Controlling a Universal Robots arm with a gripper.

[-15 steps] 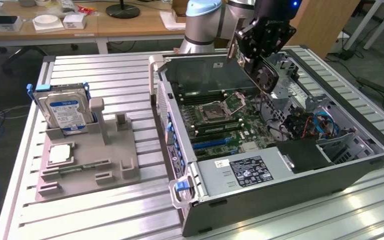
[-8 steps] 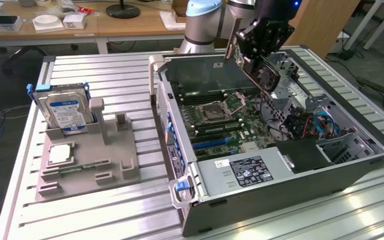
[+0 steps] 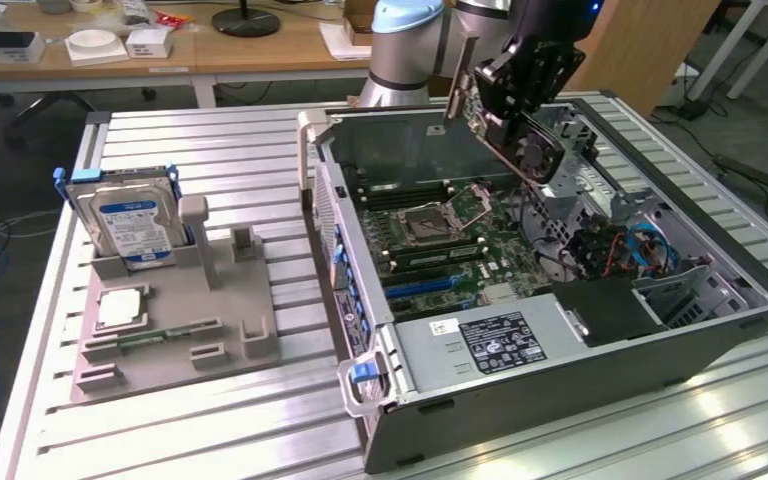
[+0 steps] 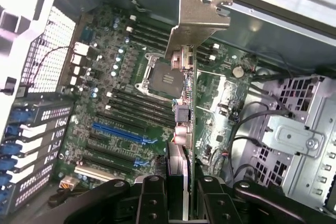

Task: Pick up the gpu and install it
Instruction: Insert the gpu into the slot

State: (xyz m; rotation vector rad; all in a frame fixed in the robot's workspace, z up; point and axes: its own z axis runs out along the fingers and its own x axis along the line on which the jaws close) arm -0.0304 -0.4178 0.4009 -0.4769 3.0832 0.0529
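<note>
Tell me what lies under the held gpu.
The gpu, clamped in the gripper, hangs over the open case. Below it show the motherboard, CPU socket and blue slots; the board strip behind the card's edge is hidden.

No legible text on the hard drive label (image 3: 128, 222) or power supply sticker (image 3: 498, 340)
</note>
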